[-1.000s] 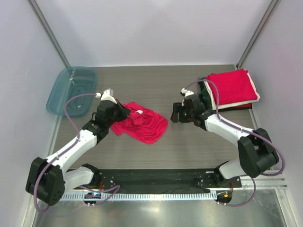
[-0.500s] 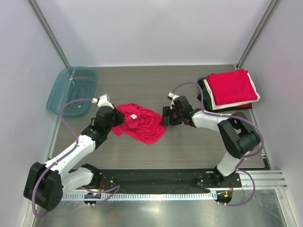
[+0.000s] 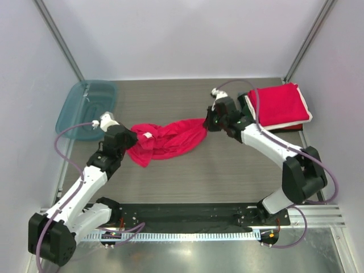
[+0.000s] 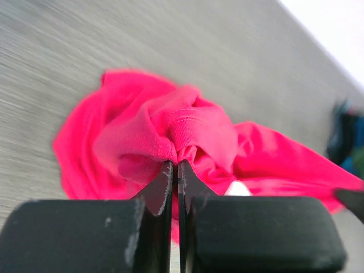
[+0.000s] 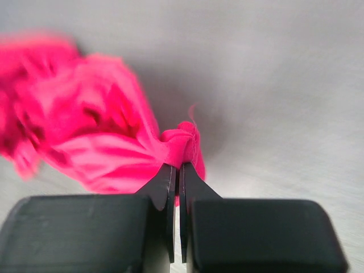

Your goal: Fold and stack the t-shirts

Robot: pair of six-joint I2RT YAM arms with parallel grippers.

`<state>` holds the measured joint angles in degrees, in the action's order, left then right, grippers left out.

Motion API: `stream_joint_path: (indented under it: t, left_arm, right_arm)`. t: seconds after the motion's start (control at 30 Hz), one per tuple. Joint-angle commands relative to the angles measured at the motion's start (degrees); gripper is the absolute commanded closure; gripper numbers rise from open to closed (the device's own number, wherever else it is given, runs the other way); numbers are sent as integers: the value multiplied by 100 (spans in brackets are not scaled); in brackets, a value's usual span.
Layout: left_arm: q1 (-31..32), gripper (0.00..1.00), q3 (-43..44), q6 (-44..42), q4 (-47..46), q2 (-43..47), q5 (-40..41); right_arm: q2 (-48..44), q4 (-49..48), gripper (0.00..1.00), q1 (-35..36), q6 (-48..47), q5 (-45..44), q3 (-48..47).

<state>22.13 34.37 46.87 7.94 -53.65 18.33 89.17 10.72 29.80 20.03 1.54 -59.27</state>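
Two grippers clamped on one crimson t-shirt (image 3: 168, 139): left gripper (image 3: 128, 138) near white label (image 3: 147, 135), right gripper (image 3: 208, 121) at opposite edge. Shirt bunched, strung between them on table (image 3: 227, 170), left of folded stack (image 3: 278, 105). Advice: draw apart evenly, low, spread flat before folding.

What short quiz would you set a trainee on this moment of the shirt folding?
1. True or false: the left claw and the right claw are both shut on the loose red t-shirt.
2. Where is the folded stack? A) far right of the table B) between the arm bases C) under the left arm.
3. Fill in: the teal tray sits at the table's far ___ corner.
Key: 1 true; 2 A; 3 left.
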Motion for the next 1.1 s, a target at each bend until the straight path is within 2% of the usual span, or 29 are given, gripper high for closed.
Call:
stream_joint_path:
  t: [0.0,0.07,0.17,0.37,0.47,0.57,0.7,0.8,1.0,1.03,1.07]
  left_arm:
    - [-603,100,780,804,417,301,-3]
    - [-850,100,1192,964,663,407,-328]
    - [-1009,100,1842,763,1366,741,-225]
    - [-1009,100,2319,367,2097,1969,-443]
    - [-1009,99,2486,384,2298,2384,-821]
    - [-1009,99,2758,463,2720,2456,-1024]
    - [-1009,99,3005,796,3335,2123,-1182]
    - [-1009,100,2743,1043,3275,1824,-1428]
    - [-1009,99,1934,1455,2687,1138,-648]
    - [-1018,82,1820,1578,2408,911,-542]
    - [-1026,75,1636,1719,2179,778,-480]
  right_arm:
    - [-724,516,99,-290,53,-576,-884]
    - [-979,711,99,-369,123,-672,-1173]
    - [-1708,949,99,-423,124,-743,-1289]
    - [-3384,1423,99,-423,-78,-427,-1298]
    - [-3975,1914,99,-431,-175,-453,-1481]
    - [-4179,2258,99,-431,-228,-576,-1937]
    - [-3900,2759,99,-423,-289,-813,-2519]
    - [-3548,2769,99,-431,-351,-1102,-2704]
    - [-1861,2541,99,-571,-369,-1430,-3169]
    - [-1633,2462,99,-685,-342,-1246,-3266]
    - [-1030,2374,99,-1008,-316,-1044,-3554]
